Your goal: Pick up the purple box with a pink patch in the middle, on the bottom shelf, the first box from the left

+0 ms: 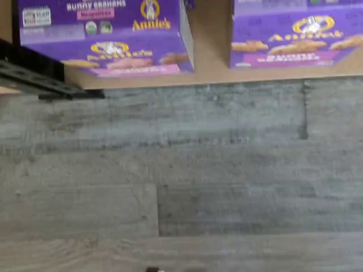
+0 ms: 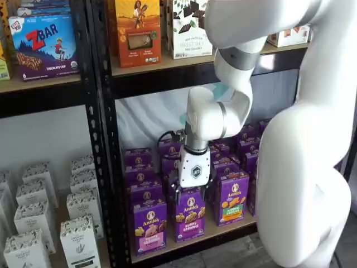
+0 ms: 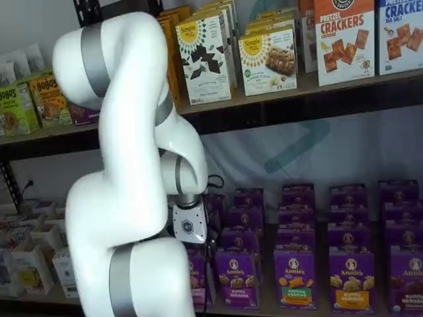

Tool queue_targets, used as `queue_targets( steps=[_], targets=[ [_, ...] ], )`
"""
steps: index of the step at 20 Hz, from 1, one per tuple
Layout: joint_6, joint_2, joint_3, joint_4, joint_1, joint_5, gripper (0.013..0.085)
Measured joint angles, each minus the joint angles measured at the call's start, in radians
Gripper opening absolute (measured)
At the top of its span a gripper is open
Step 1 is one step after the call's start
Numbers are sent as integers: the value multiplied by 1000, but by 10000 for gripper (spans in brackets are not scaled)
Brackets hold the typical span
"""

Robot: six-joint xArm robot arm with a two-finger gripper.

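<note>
The purple box (image 2: 149, 226) stands upright at the left end of the bottom shelf (image 2: 220, 230), its pink panel facing out. In a shelf view the arm covers part of this purple box (image 3: 197, 276). The wrist view shows the purple box (image 1: 108, 51) beside a black upright, on the tan bottom shelf (image 1: 212, 56). My gripper (image 2: 193, 194) hangs in front of the shelf, before the neighbouring purple carton (image 2: 189, 216), a little right of the purple box. It is open, with a gap between the black fingers (image 2: 177, 191) and nothing held. In a shelf view only the gripper's white body and one finger (image 3: 211, 242) show.
More purple cartons fill the shelf behind and to the right, one with a green panel (image 2: 232, 200). A black perforated upright (image 2: 106, 167) borders the shelf on the left, with white cartons (image 2: 78, 234) beyond it. A higher shelf (image 2: 167, 67) carries other boxes. Grey plank floor (image 1: 181, 170) lies below.
</note>
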Motion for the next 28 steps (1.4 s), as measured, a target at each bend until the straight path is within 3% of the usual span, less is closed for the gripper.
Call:
queue_targets(
  steps=[4, 10, 21, 28],
  targets=[
    [-15, 93, -85, 17, 3, -16, 850],
    [10, 209, -204, -4, 7, -8, 850],
    [-1, 346, -366, 47, 42, 2, 850],
    [42, 407, -441, 15, 55, 12, 850]
  ],
)
